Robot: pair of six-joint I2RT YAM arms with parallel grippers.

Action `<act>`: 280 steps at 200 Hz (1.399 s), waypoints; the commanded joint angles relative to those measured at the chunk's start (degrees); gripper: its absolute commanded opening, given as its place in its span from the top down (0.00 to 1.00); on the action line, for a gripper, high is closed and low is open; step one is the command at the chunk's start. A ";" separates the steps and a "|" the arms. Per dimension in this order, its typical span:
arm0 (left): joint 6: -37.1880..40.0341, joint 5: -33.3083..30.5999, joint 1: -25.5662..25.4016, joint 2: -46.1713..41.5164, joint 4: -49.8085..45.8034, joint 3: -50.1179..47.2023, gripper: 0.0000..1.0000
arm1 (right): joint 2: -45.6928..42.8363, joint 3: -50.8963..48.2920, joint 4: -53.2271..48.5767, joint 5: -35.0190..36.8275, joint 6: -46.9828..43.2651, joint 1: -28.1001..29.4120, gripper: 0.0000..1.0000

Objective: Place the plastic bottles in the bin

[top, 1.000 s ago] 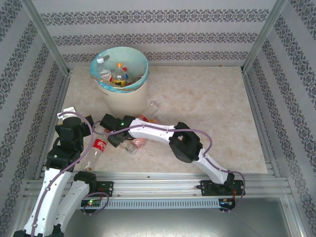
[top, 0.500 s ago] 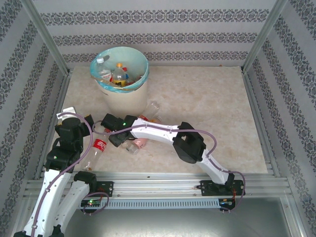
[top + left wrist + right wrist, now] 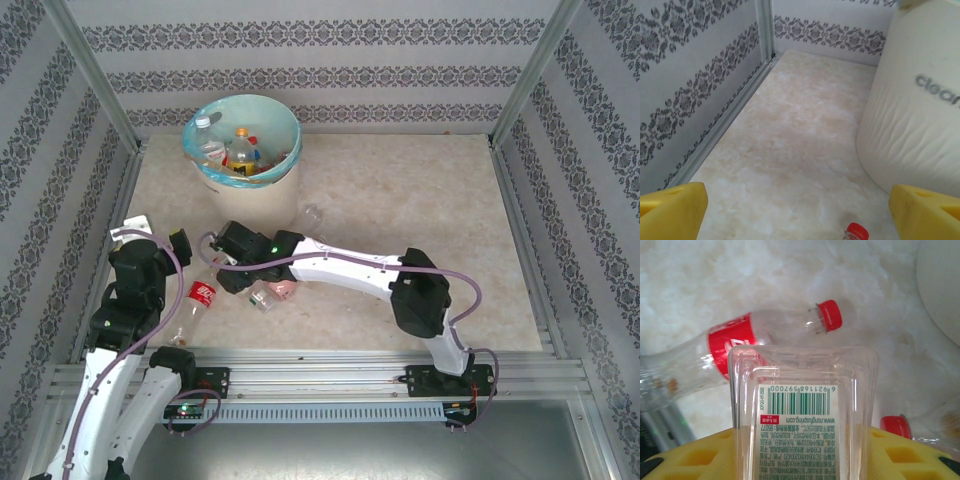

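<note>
Right claw (image 3: pixel 799 452) grips square bottle (image 3: pixel 802 385); bin wall (image 3: pixel 942 282) close

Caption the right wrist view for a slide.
Right gripper clamps a clear barcoded bottle above a red-labelled bottle lying flat.

A camera high above the near edge looks down over the worktop (image 3: pixel 420 220). The left wrist camera sits raised, facing far along the left wall (image 3: pixel 690 75), beside the bin (image 3: pixel 920 115). The right wrist camera looks down, close against a clear bottle (image 3: pixel 802 410), sharing a red-labelled bottle (image 3: pixel 730 345) with the overhead view.
</note>
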 commanded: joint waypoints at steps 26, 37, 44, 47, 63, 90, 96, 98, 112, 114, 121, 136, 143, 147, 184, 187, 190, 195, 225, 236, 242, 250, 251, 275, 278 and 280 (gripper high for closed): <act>6.95 9.58 0.66 -1.68 0.54 8.07 0.03 | -9.93 -6.36 6.72 -5.50 2.67 0.01 0.59; 7.30 11.91 0.67 -1.28 0.41 9.95 0.03 | -12.67 -8.82 8.24 -5.87 3.04 -0.14 0.59; 7.22 13.23 0.65 -0.85 0.18 11.27 0.02 | -14.49 -10.28 9.03 -6.29 3.23 -0.36 0.59; 7.09 13.90 0.65 -0.66 0.16 11.75 0.02 | -15.26 -10.96 9.32 -6.49 3.33 -0.44 0.59; 6.23 18.37 0.70 0.69 0.28 14.31 0.02 | -19.87 -14.35 10.88 -6.80 3.43 -1.08 0.59; 4.27 32.41 0.65 4.07 3.03 17.40 0.02 | -28.58 -20.05 12.58 -7.41 3.03 -3.07 0.59; 3.67 35.86 0.65 4.91 4.14 17.78 0.02 | -31.23 -21.55 13.07 -7.22 2.99 -3.89 0.59; 3.47 37.27 0.65 5.22 4.56 17.93 0.02 | -31.97 -21.99 13.13 -7.21 2.99 -4.11 0.59; 1.31 44.48 0.65 7.29 7.60 18.69 0.02 | -37.29 -24.75 13.61 -6.52 2.85 -6.17 0.59; 0.95 45.38 0.65 7.64 8.04 18.71 0.02 | -37.94 -25.16 13.74 -6.31 2.91 -6.46 0.59; -0.51 48.60 0.65 8.49 10.15 18.67 0.02 | -40.50 -26.32 13.88 -6.18 2.82 -7.77 0.58; -3.18 55.13 0.71 9.99 15.54 17.82 0.02 | -44.94 -27.95 14.40 -7.02 2.20 -10.83 0.58; -4.66 57.64 0.69 10.66 18.23 17.26 0.02 | -46.55 -28.24 14.65 -7.46 1.91 -12.18 0.58; -5.58 59.11 0.65 11.01 19.95 16.74 0.02 | -47.32 -28.25 14.85 -7.79 1.64 -12.91 0.58; -19.76 75.48 0.63 16.33 43.22 11.86 0.03 | -49.99 -27.25 21.33 -21.10 1.32 -19.24 0.58; -21.37 76.47 0.61 16.92 45.55 11.58 0.03 | -49.97 -27.13 21.79 -22.08 1.34 -19.56 0.59; -22.52 77.52 0.57 17.39 47.55 11.43 0.03 | -49.94 -26.92 22.28 -23.00 1.28 -19.93 0.59; -24.25 78.72 0.56 18.16 50.10 11.44 0.03 | -49.88 -26.62 22.64 -23.89 1.23 -20.41 0.59; -26.66 80.72 0.48 20.26 52.74 12.91 0.01 | -49.05 -25.81 26.97 -28.88 1.49 -22.23 0.58; -29.25 83.03 0.39 21.54 56.15 12.65 0.02 | -48.18 -25.13 28.76 -32.79 1.49 -22.50 0.58; -30.84 84.42 0.34 22.10 57.97 12.41 0.02 | -47.67 -24.50 29.39 -34.90 1.41 -22.57 0.58; -32.95 85.86 0.30 22.78 60.66 11.95 0.03 | -47.05 -23.78 30.13 -37.20 1.39 -22.50 0.58; -33.17 86.01 0.30 22.87 60.91 11.93 0.03 | -46.98 -23.69 30.27 -37.47 1.40 -22.54 0.58; -40.13 89.65 -0.11 23.82 71.20 10.10 0.03 | -45.89 -23.20 33.42 -41.88 2.56 -22.30 0.58; -40.75 90.05 -0.13 23.89 72.18 9.94 0.04 | -45.82 -23.24 33.83 -42.13 2.76 -22.28 0.58; -41.10 90.32 -0.20 23.92 72.66 9.88 0.04 | -45.81 -23.25 34.07 -42.29 2.91 -22.24 0.58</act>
